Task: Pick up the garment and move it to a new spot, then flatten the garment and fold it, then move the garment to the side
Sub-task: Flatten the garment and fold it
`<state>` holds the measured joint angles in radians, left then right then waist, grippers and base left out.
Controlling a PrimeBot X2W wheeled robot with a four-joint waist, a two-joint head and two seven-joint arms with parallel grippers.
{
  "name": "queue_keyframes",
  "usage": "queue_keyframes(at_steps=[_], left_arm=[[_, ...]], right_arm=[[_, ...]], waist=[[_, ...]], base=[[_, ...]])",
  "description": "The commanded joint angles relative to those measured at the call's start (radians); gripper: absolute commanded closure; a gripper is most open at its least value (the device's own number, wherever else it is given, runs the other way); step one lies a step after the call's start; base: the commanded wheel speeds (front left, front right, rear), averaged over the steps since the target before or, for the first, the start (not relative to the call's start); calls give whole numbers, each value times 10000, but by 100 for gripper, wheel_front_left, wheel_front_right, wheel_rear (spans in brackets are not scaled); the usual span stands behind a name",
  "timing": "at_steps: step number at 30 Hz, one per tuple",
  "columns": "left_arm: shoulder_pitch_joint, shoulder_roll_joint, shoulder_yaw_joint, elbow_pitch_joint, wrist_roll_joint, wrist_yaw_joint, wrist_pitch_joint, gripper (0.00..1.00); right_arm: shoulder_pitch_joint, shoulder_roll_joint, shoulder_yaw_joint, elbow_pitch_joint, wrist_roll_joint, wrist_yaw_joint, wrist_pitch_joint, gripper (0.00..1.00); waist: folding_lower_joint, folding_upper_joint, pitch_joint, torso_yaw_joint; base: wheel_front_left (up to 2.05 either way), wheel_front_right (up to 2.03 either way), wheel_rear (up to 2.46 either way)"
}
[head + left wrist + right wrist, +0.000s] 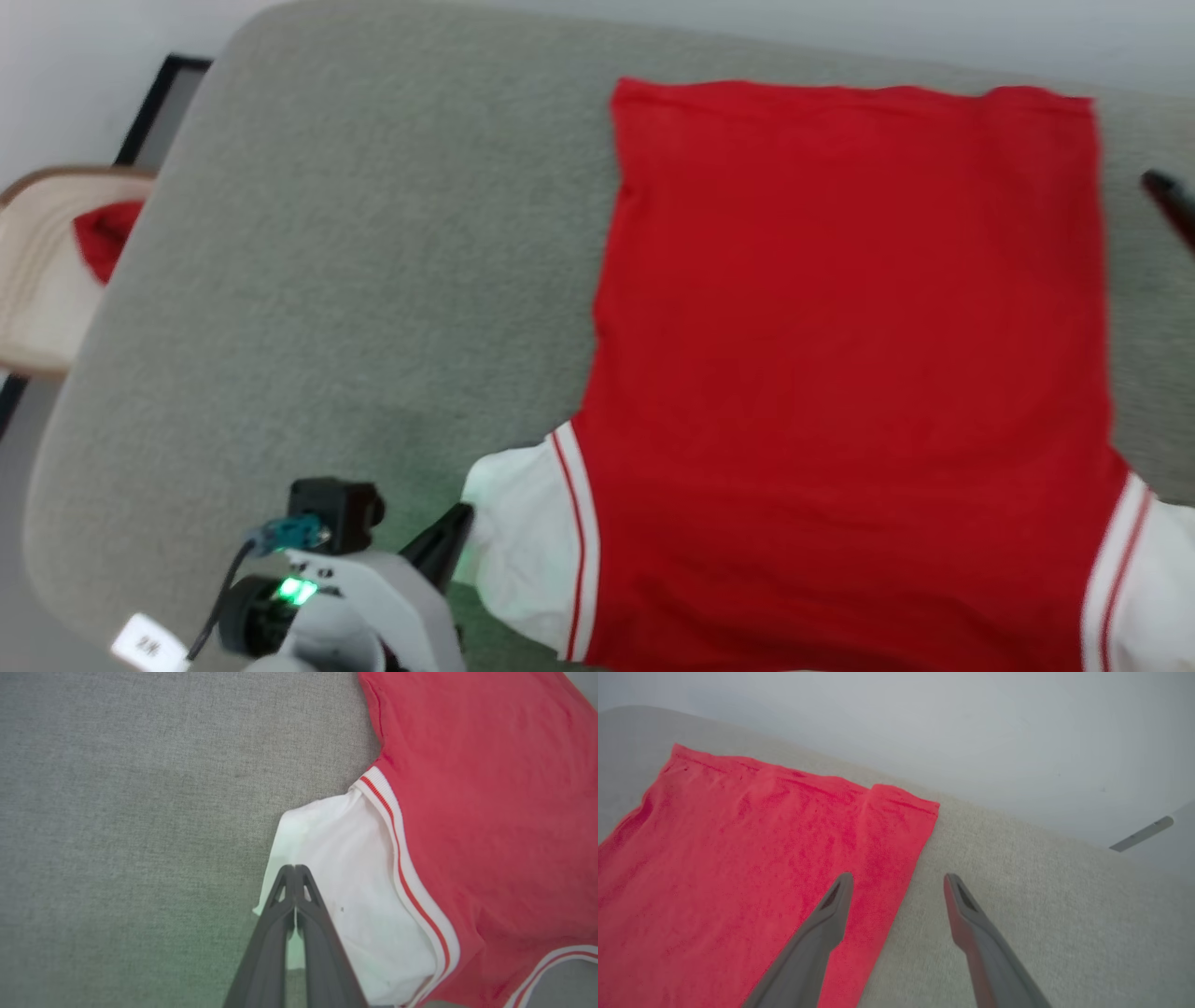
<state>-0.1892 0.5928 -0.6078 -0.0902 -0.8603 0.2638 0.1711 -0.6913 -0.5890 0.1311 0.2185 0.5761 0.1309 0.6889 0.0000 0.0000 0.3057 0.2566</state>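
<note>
**Left end effector closed at the white panel, right one spread over the far edge**

Down at the near edge, the left end effector (295,868) has its two long dark fingers pressed tight together. The tips sit right over the outer edge of the white panel (355,868). Whether any cloth is nipped between them, I cannot tell. A green light (297,590) glows on that wrist and tints the weave beside it.

The garment (840,373) lies spread flat on the worktop (355,280), a broad, soft, near-rectangular red sheet. A rumpled white panel sits at each near corner, each edged by a thin red-and-white stripe (402,868). The far hem runs straight.

Out by the far right corner of the cloth, the right end effector (899,882) is spread wide and holds nothing. One finger shows over the red edge, the other over bare worktop.

The worktop is covered in a grey, coarse woven fabric, with rounded corners. Off its left side stands a pale, curved-rimmed piece (42,271) with a red cloth (107,238) on it. Beyond the far edge, a plain pale wall (971,728).
</note>
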Motion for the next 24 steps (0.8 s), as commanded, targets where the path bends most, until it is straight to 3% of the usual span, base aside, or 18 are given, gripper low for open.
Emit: queue_keyframes(at_steps=[1,16,24], left_arm=[[-351,-218,-112,162,115,-206,-63,100],[-1537,-1323,-763,1199,238,-1168,-303,100],[-1825,-1713,-914,1770,180,-1458,-497,100]], right_arm=[[-710,-91,131,866,-150,-3,143,0],[-3740,-564,380,5184,-1395,-4,758,0],[-4025,4,-124,7257,-2189,3,1677,0]], waist=[[0,0,660,803],[0,0,1962,2256],[0,0,2291,2545]], base=[[0,0,0],[0,0,0],[0,0,0]])
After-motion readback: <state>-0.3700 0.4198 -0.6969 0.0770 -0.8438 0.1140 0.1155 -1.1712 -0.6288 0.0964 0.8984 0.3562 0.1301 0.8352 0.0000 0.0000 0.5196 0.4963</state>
